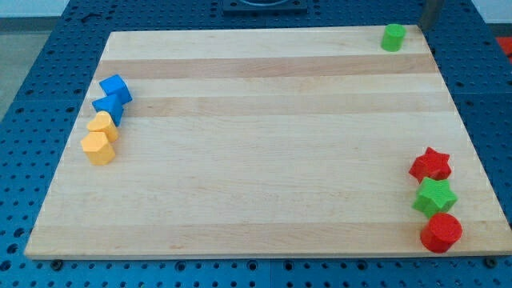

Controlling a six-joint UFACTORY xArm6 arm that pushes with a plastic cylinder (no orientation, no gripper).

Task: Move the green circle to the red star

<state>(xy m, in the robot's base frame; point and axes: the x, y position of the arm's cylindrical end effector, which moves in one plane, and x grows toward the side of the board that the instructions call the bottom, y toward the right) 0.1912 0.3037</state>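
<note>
On the view's left side of the desk, a tight group of four blocks is recorded. A blue block sits uppermost, with a second blue block touching it just below. A yellow block follows, and a second yellow block lies at the bottom of the chain; their exact shapes cannot be made out with certainty.

The middle of the desk carries no blocks.

Toward the view's top right, the green circle is found standing alone near the desk's far edge, well apart from all other blocks. A dark object is seen at the view's top edge just to its right; this is the rod, and my tip is shown. The state of the end effector beyond this cannot be told.

At the view's lower right, the red star is noted, with a green star touching it below and a red round block beneath that.
</note>
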